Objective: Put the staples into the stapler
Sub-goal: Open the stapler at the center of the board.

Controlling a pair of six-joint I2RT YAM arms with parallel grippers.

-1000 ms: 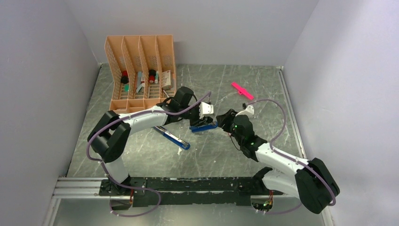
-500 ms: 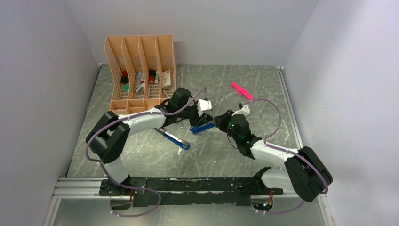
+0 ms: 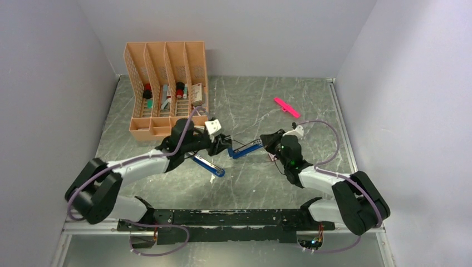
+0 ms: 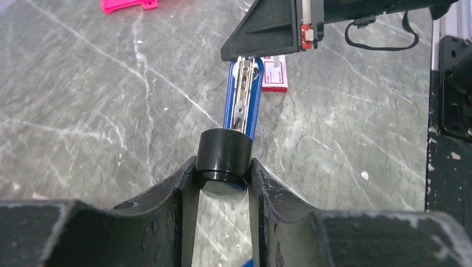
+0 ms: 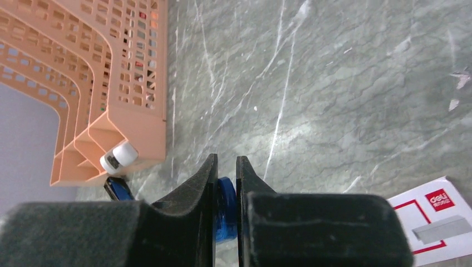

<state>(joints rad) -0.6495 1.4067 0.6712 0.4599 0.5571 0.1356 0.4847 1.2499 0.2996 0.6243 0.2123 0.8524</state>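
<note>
The blue stapler (image 3: 246,149) is held off the table between both grippers. My left gripper (image 3: 221,146) is shut on its black round end (image 4: 222,156). The open silvery magazine channel (image 4: 243,97) runs away from it to my right gripper (image 4: 273,25). My right gripper (image 5: 225,162) is shut on the blue end (image 5: 225,207). The pink-and-white staple box (image 4: 274,73) lies on the table under the right gripper, and it also shows in the right wrist view (image 5: 439,222). No loose staple strips show.
A second blue bar (image 3: 209,165) lies on the table below the left gripper. The orange desk organizer (image 3: 167,83) with small items stands at the back left. A pink plastic stick (image 3: 286,107) lies at the back right. Grey walls close in the table.
My left arm has drawn back to the left and risen, keeping its hold. The stapler now stretches out between the two grippers. The right gripper shifted slightly right.
</note>
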